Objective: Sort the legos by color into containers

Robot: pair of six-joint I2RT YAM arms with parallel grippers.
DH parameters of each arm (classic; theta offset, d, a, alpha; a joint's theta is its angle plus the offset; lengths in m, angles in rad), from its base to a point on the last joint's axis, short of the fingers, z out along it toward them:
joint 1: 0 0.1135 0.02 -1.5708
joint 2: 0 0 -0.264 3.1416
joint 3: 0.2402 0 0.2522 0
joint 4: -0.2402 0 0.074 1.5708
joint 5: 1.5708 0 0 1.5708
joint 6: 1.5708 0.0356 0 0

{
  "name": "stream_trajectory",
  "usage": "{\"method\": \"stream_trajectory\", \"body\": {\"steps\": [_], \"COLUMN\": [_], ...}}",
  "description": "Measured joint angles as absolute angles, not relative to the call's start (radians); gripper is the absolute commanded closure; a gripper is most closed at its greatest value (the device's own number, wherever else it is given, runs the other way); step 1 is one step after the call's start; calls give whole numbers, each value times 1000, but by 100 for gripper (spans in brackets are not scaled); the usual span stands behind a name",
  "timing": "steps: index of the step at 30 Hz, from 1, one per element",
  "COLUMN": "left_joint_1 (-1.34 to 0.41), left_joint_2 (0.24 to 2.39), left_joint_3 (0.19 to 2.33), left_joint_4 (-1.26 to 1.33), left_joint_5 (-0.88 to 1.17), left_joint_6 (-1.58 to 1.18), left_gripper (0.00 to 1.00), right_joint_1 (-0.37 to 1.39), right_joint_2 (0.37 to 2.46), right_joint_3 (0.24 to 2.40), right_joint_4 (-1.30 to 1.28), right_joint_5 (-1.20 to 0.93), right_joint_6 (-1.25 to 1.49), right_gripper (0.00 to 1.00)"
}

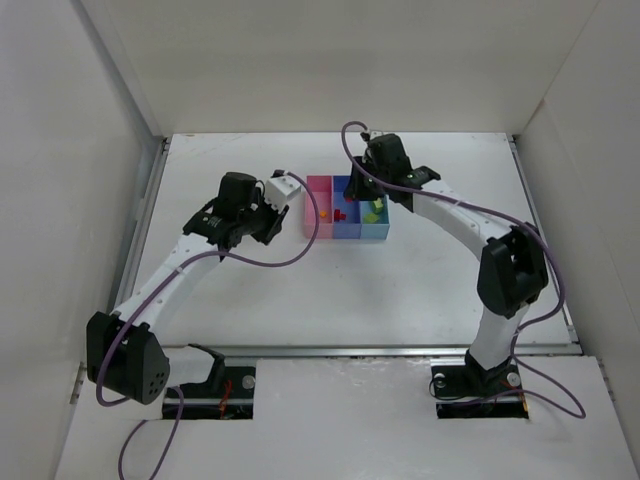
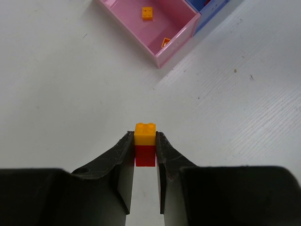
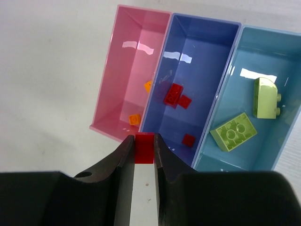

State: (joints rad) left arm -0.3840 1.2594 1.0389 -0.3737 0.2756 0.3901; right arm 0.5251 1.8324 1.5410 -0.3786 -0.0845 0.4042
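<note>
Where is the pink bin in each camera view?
Top external: pink bin in the centre, leftmost of the three joined bins.
Left wrist: pink bin at top centre, cut off by the upper edge.
Right wrist: pink bin upper left of centre, running diagonally.
Shared landmark: the blue bin joined to its side, at the top right in the left wrist view and central in the right wrist view.

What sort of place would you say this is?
Probably a robotics lab cell: white panel walls around a white table, two black-and-white robot arms bolted at its edge, a three-bin plastic tray.
</note>
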Motion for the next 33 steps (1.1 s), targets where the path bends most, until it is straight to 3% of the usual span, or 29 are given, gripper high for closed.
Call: {"method": "stream_trajectory", "body": {"steps": [33], "left_joint_1": [-384], "left_joint_2": [1246], "left_joint_3": [1003], "left_joint_4": [-358], "left_joint_5": [276], "left_joint_6": [382], "left_gripper": [100], "right_joint_1": [525], "right_joint_2": [1907], "right_joint_3": [1604], "right_joint_4": [-397], "right_joint_5": [-44], "right_joint_6": [369], "right_gripper": [100]}}
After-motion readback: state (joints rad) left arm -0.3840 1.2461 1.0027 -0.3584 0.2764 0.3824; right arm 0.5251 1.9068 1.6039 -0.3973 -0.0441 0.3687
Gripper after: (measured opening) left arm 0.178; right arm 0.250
